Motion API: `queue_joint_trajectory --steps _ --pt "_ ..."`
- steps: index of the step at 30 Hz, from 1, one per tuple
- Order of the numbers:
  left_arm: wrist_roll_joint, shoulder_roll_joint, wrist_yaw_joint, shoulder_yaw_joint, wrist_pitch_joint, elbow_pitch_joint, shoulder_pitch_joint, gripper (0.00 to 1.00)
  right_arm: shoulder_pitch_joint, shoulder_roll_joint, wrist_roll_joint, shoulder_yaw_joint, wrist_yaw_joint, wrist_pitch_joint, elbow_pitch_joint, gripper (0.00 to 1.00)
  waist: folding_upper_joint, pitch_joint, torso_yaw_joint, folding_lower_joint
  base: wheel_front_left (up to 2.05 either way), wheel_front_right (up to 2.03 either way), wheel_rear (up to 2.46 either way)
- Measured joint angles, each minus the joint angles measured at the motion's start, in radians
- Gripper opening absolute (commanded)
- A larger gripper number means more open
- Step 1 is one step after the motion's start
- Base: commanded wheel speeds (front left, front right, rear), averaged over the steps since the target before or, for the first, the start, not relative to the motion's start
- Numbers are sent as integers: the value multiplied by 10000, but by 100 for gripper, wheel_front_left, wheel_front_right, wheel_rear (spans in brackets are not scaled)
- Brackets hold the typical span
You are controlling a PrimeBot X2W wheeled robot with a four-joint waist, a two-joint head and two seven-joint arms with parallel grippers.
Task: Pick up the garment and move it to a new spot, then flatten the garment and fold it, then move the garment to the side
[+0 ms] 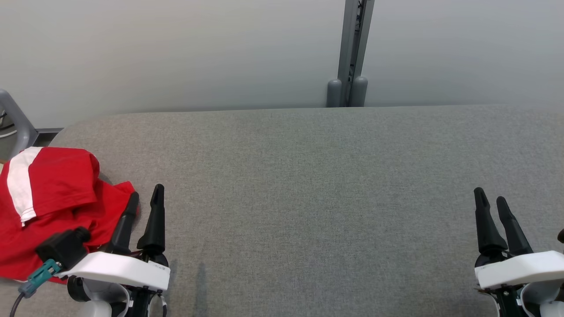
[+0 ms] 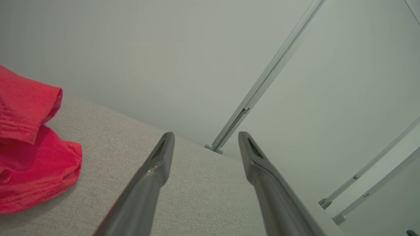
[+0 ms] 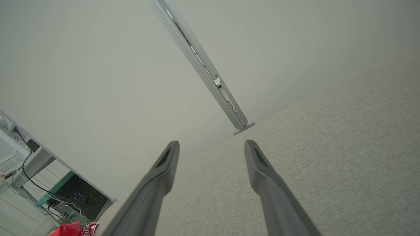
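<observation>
A crumpled red garment (image 1: 57, 202) with a white stripe lies bunched at the far left of the grey fabric-covered table (image 1: 308, 176). Its red folds (image 2: 29, 147) fill the left side of the left wrist view, and a small red patch (image 3: 70, 228) peeks in at the bottom left of the right wrist view. My left gripper (image 1: 145, 198) hovers open just right of the garment's edge, with nothing between its fingers. Far to the right, my right gripper (image 1: 491, 198) stands open over bare table, also holding nothing.
A pale wall runs behind the table, with a grey vertical post (image 1: 351, 53) at its back edge. A grey chair frame (image 1: 17, 119) shows beyond the table's left end. The right wrist view catches shelving with cables (image 3: 39, 183) at its lower left.
</observation>
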Motion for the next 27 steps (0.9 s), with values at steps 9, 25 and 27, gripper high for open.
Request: queue_joint_trajectory --steps 9,25,27 --pt "1197 234 391 -347 -265 221 51 100 39 -33 -1406 88 2 -255 194 100 0 -45 6 0 0 0 0" --pt "2819 497 857 -790 -698 550 194 100 212 48 -3584 31 2 -692 366 100 0 -110 14 0 0 0 0" --pt "2989 512 872 -849 -740 581 198 100 213 67 -3802 33 2 -761 382 100 0 -125 10 0 0 0 0"
